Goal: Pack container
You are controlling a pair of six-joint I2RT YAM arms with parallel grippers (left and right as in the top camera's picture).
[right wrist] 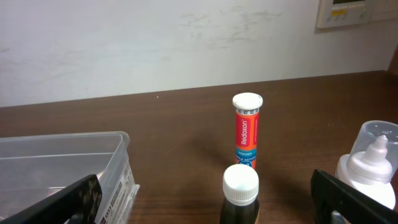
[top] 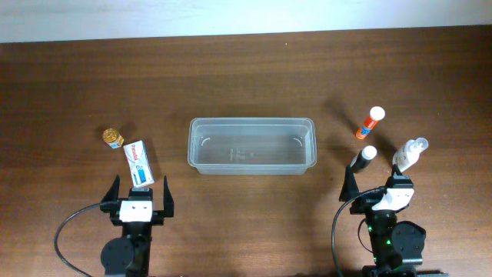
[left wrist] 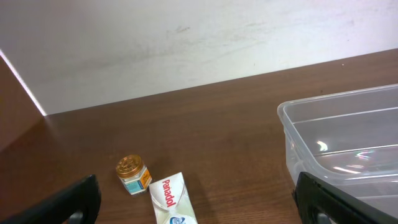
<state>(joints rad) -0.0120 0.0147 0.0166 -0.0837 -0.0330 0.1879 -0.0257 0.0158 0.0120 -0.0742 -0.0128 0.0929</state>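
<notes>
You see a clear rectangular plastic tub (right wrist: pixel 68 163) at left, and a white-capped orange tube (right wrist: pixel 247 134) upright toward the far edge of the table (right wrist: pixel 174 127), behind a dark white-capped bottle (right wrist: pixel 240 190).

Lighting: bright, even, diffuse — shadows faint and soft-edged. Overhead view: sharp; wall (top: pixel 231 15) at 12 o'clock washed out to white; table (top: pixel 77 77) dark, evenly lit. Left wrist view: small white glare spots on the container (left wrist: pixel 336 102) at 4 o'clock. Both wrist views — slightly soft, grainy.

The container (top: pixel 251 146) sits mid-table; jar (top: pixel 113 137) and box (top: pixel 138 164) left of it; tube (top: pixel 369 123), bottle (top: pixel 364 157), dropper bottle (top: pixel 410 152) right.
</notes>
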